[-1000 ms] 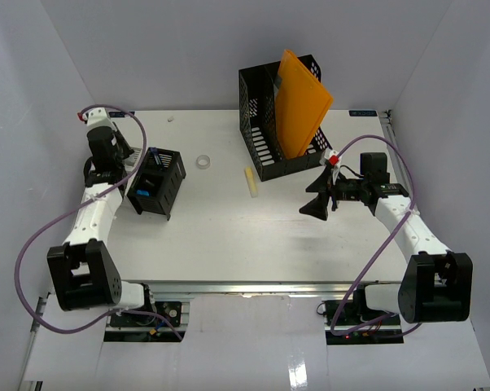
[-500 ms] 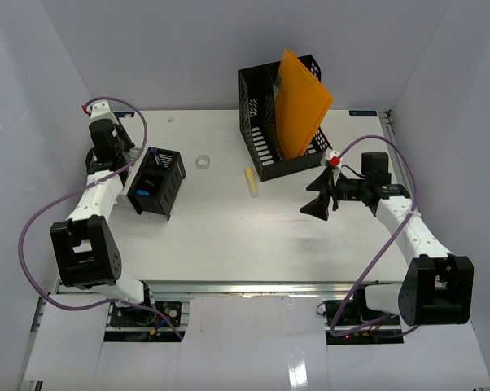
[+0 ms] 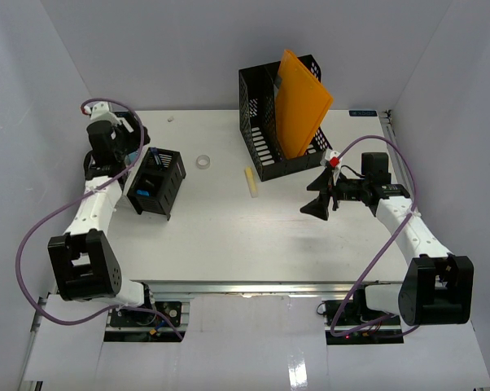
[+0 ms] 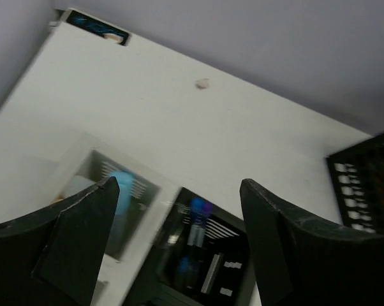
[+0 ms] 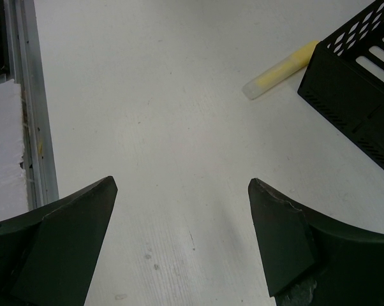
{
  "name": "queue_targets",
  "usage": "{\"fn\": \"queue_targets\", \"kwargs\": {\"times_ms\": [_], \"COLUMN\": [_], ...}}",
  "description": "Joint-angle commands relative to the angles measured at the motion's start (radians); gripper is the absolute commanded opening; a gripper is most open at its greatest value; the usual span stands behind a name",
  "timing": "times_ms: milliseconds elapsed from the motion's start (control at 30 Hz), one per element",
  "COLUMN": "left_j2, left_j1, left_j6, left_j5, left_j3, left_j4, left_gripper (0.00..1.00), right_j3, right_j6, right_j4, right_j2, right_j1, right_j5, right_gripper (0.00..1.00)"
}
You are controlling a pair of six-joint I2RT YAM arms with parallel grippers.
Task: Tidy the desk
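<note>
Left wrist view: fingers (image 4: 83, 236) of left gripper (image 4: 177, 191) are seen spread wide, nothing held btwn them. Below the gap a small dark bin (image 4: 198, 255) w/ blue items inside is made out, blurred; a pale shape beside it cannot be identified. Bare white desk (image 4: 179, 121) is seen beyond, running to the back wall.

Right wrist view: right gripper (image 5: 181, 183) is likewise parted, empty, hung over bare desk surface near centre-right. Ahead, a yellow stick (image 5: 281, 69) is seen lying flat, just beside the corner of the black mesh file holder (image 5: 358, 83). Metal rail (image 5: 29, 108) is seen along the front edge.

Top view: desk is shown filling the cell, arms bolted at its near edge. An orange folder (image 3: 302, 102) is stood tilted in the file holder at back-centre; a tape roll (image 3: 203, 162) lies apart, btwn bin and holder.

Handling, judged: desk is taken as rigid, heavy, fixed, smooth-topped; not a thing to be gripped or shifted. Hold is to be taken on the loose bits instead. Stick is judged light, stiff, prone to roll, so best pinched across its middle. Tape roll is judged light, low; rim pinch is suggested.
</note>
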Motion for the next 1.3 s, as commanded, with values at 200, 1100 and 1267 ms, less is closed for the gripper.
{"fn": "queue_targets", "kwargs": {"times_ms": [200,1100,1267], "left_j2": [0.216,0.757,0.775], "left_j1": [-0.379,-0.656,-0.662], "left_j6": [-0.251,-0.218,-0.197], "left_j5": [0.312,-0.105,-0.141], "left_j3": [0.174,0.65,0.67], "left_j4": [-0.143,-0.522,-0.554], "left_gripper": [0.74,0.7,0.68], "right_j3": [0.001,0.008,0.008], "right_j6": [-0.005,0.003,0.005], "right_j4": [0.005,0.004,0.005], "right_j2": [0.002,0.011,0.011], "right_j1": [-0.026,-0.045,-0.045], "right_j5": [0.023,0.048,0.046], "right_gripper": [0.9,0.9,0.9]}}
